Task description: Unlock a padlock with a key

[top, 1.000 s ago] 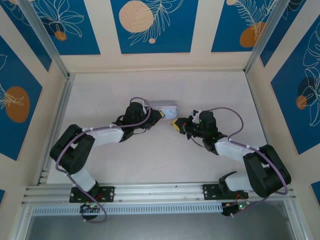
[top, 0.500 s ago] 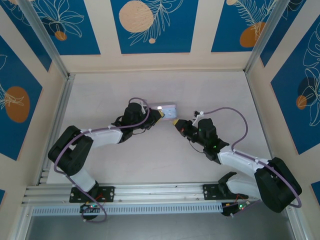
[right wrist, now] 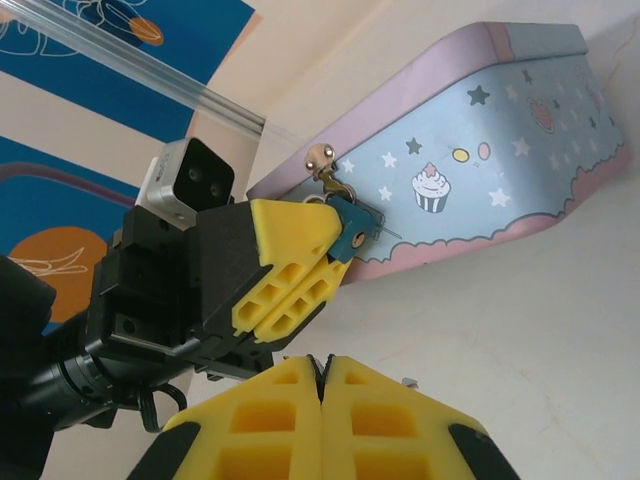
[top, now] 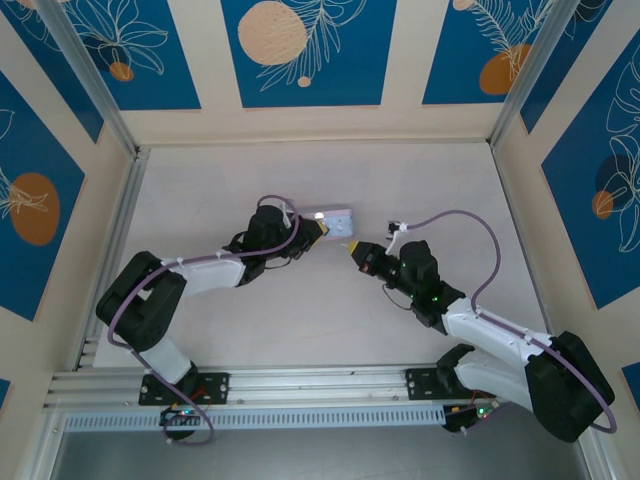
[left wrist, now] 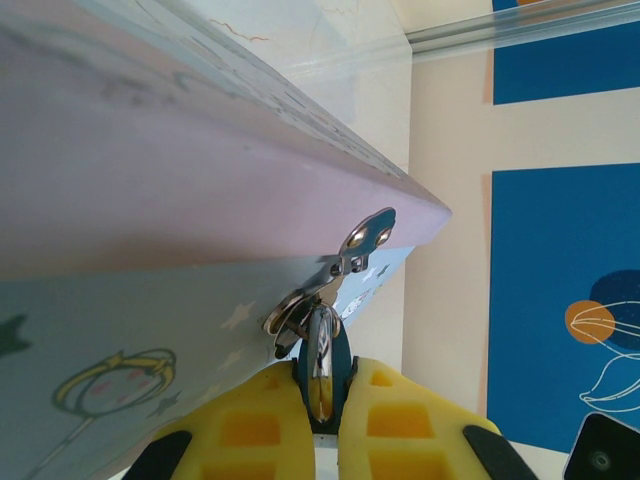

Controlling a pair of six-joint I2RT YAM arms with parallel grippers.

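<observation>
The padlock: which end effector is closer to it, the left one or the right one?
Left. The left end effector is shut on the padlock, which hangs from the tin. The right end effector is shut and sits apart from it.

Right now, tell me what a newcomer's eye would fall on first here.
The pastel tin with its cupcake print sits mid-way across the table. At its hasp the left hand pinches the small blue padlock. The right hand, shut, points at it from close by.
</observation>
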